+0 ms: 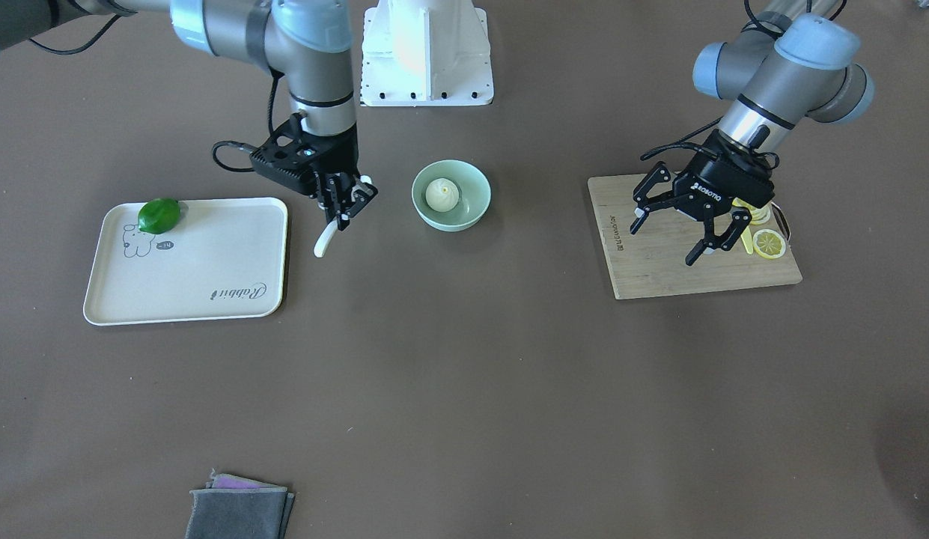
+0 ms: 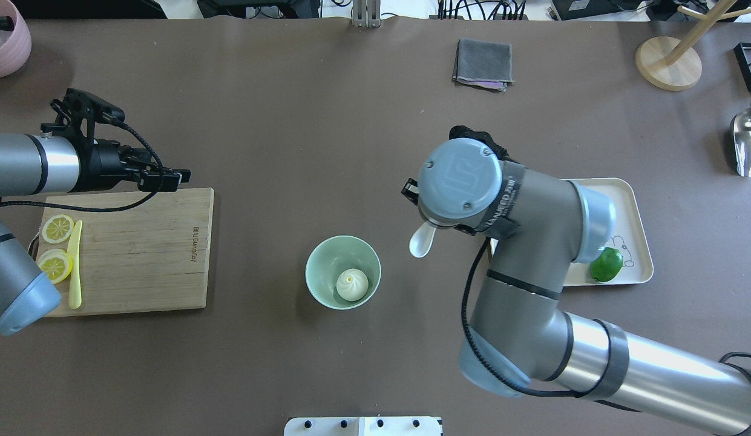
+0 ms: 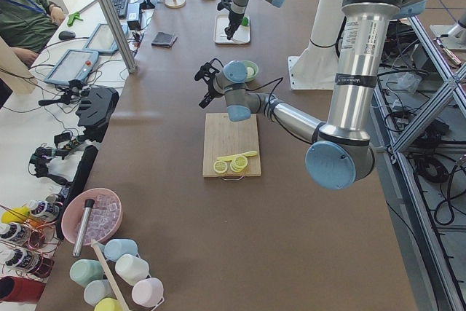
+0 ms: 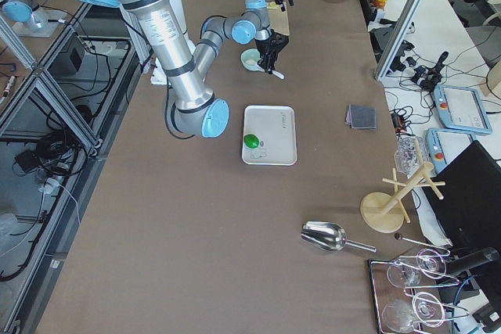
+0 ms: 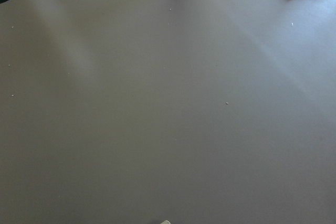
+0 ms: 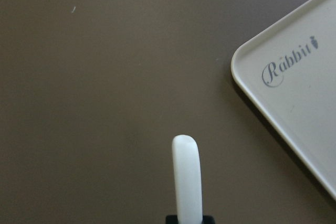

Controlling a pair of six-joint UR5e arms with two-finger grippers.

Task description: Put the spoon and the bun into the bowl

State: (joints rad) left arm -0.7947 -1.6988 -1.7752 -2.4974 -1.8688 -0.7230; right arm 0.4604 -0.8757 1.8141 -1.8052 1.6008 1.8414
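The pale mint-green bowl (image 1: pixel 428 212) stands mid-table, and the white bun (image 1: pixel 441 195) lies inside it; both also show in the overhead view, bowl (image 2: pixel 315 272) and bun (image 2: pixel 352 284). My right gripper (image 1: pixel 346 203) is shut on the white spoon (image 1: pixel 326 241) and holds it above the table between the tray and the bowl. The spoon also shows in the overhead view (image 2: pixel 422 240) and in the right wrist view (image 6: pixel 187 177). My left gripper (image 1: pixel 664 242) is open and empty above the wooden cutting board (image 1: pixel 659 269).
A cream tray (image 1: pixel 187 277) with a green fruit (image 1: pixel 159 215) lies beside the right gripper. Lemon slices (image 1: pixel 769 244) and a yellow knife-like stick (image 2: pixel 75 263) lie on the board. A folded grey cloth (image 1: pixel 239 510) lies at the near edge. The white robot base (image 1: pixel 427 52) stands behind the bowl.
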